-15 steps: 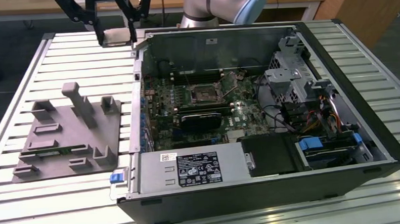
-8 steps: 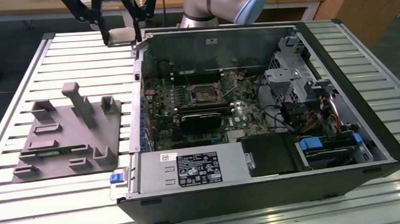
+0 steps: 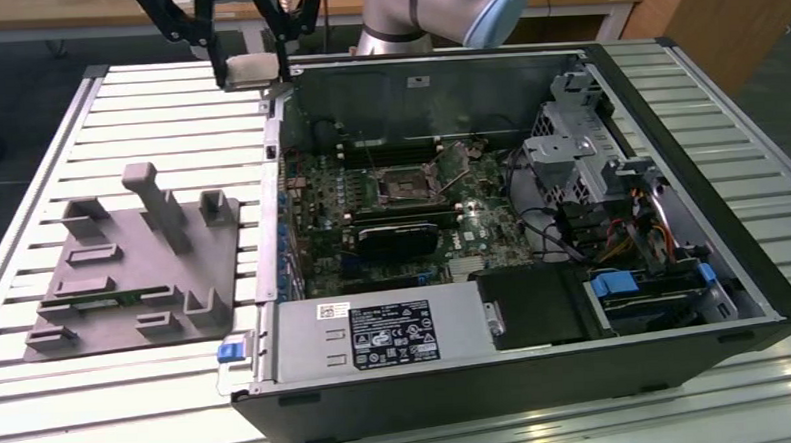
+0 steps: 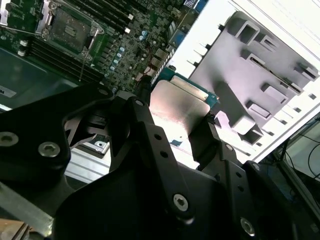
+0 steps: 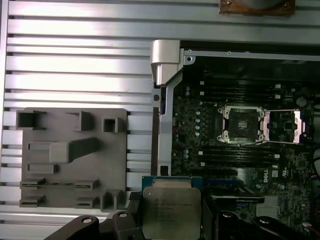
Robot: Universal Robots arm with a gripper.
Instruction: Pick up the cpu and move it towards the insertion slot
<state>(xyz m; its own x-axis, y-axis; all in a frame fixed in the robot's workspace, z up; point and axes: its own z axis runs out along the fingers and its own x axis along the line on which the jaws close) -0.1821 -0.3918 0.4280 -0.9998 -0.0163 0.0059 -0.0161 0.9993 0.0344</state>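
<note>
Already the tool (image 5: 172, 222) is clamped on the chip (image 5: 170, 210) by its opposite edges, holding it up near the computer case's (image 3: 717, 257) rim, well short of the socket (image 5: 243, 124); it looks light, stiff, smooth-topped and easily damaged.

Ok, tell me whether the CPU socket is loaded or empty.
Empty: the insertion slot shows a bare dark centre, and the cpu sits in the pincer.

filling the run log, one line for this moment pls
tool: shut on cpu | cpu: lifted, off grey fixture | insertion slot: empty, cpu not there yet
</note>
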